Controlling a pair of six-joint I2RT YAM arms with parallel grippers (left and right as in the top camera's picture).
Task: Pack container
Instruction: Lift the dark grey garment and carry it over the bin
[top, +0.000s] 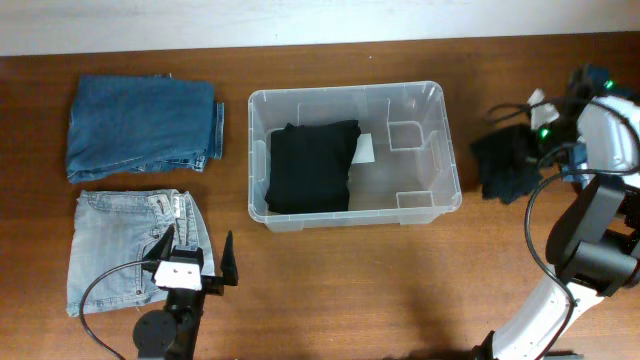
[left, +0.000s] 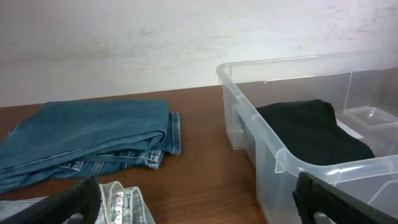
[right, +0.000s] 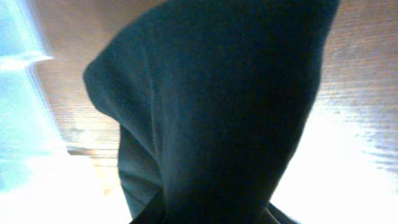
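Dark cloth (right: 211, 112) fills our right wrist view, lifted off the table right of the bin (top: 340, 92). Our right gripper (top: 538, 142) has it clamped. Left gripper (top: 197, 256) is wide open and empty, near left by the light jeans (top: 115, 255). Bin's mid-table, black garment (top: 312, 165) in its left half.

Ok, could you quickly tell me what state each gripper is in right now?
Left gripper: open, holding nothing.
Right gripper: closed, holding the dark garment.
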